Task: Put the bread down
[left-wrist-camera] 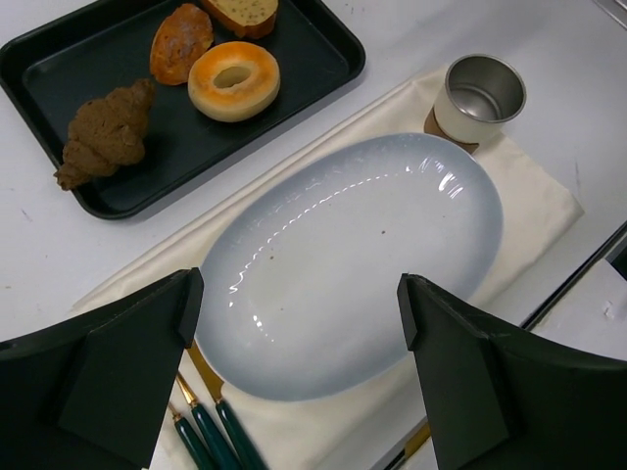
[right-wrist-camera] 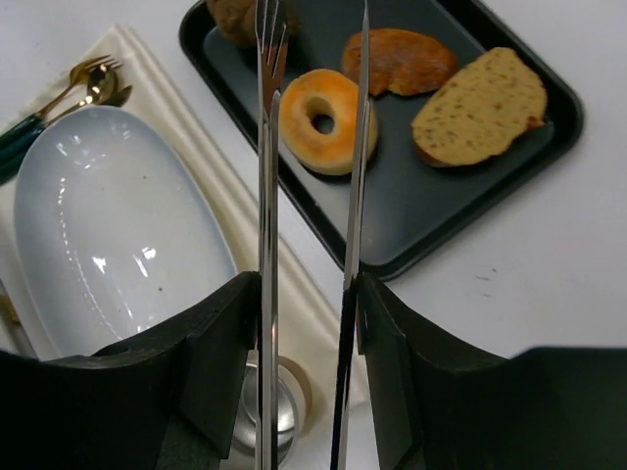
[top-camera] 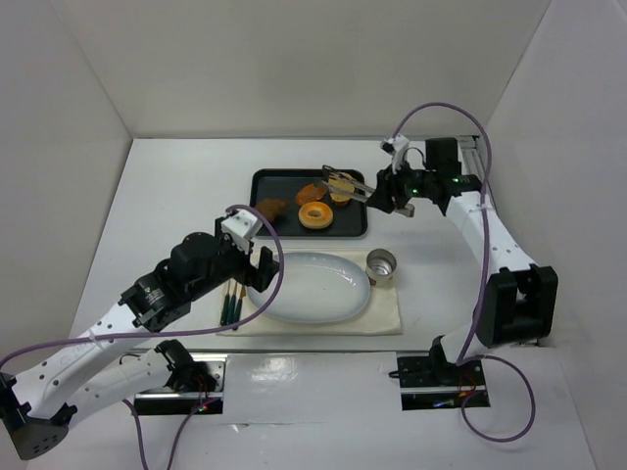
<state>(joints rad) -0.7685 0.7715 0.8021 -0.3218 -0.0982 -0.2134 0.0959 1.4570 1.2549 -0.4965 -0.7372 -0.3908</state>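
The bread, a dark brown croissant (left-wrist-camera: 106, 132), lies at the left end of the black tray (left-wrist-camera: 328, 73); it also shows in the top view (top-camera: 269, 207) and at the top edge of the right wrist view (right-wrist-camera: 235, 15). My right gripper (top-camera: 380, 196) (right-wrist-camera: 306, 323) is half open, holding metal tongs (right-wrist-camera: 266, 147). The tong arms stand apart and empty over the tray, tips near the doughnut (right-wrist-camera: 326, 119) and the croissant. My left gripper (top-camera: 260, 269) (left-wrist-camera: 299, 323) is open and empty above the white oval plate (left-wrist-camera: 392, 196).
An orange-brown bun (right-wrist-camera: 397, 61) and a tan bread slice (right-wrist-camera: 480, 106) also lie on the tray. A metal cup (top-camera: 381, 264) stands right of the plate (top-camera: 338, 304) on a cream cloth (top-camera: 387, 318). Green-handled cutlery (top-camera: 232, 304) lies left of the plate.
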